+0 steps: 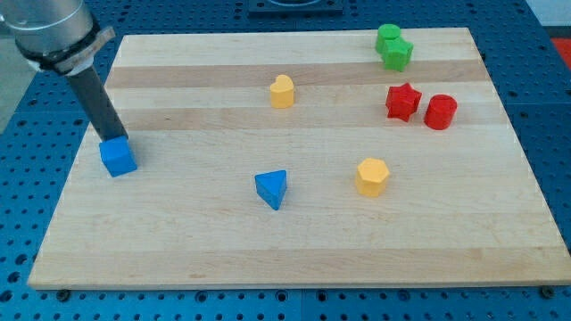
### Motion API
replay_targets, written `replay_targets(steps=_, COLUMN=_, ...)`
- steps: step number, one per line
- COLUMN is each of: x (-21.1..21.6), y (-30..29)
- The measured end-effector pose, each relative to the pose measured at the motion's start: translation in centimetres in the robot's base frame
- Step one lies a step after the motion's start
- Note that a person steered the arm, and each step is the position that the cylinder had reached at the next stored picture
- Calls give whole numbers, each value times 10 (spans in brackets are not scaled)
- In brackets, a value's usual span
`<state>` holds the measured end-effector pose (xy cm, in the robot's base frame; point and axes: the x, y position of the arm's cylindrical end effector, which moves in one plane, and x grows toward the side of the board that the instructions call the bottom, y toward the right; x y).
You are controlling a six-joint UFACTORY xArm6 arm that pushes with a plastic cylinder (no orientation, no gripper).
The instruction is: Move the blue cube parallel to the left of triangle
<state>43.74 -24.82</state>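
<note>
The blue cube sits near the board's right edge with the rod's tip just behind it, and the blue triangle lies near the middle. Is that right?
Not quite. The camera view shows the blue cube near the board's left edge, not the right. The rest holds: my tip is at the cube's far side, towards the view's top, and the blue triangle lies near the middle of the board.

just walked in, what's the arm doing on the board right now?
The arm's rod has my tip right at the upper edge of the blue cube, near the board's left edge; contact looks likely but can't be confirmed. The blue triangle sits well off toward the view's right and a bit lower, so the cube is already on its left side but not level with it. The yellow, red and green blocks sit elsewhere, well clear of the tip.
</note>
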Motion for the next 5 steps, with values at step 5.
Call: replay_targets(steps=5, x=1, y=268)
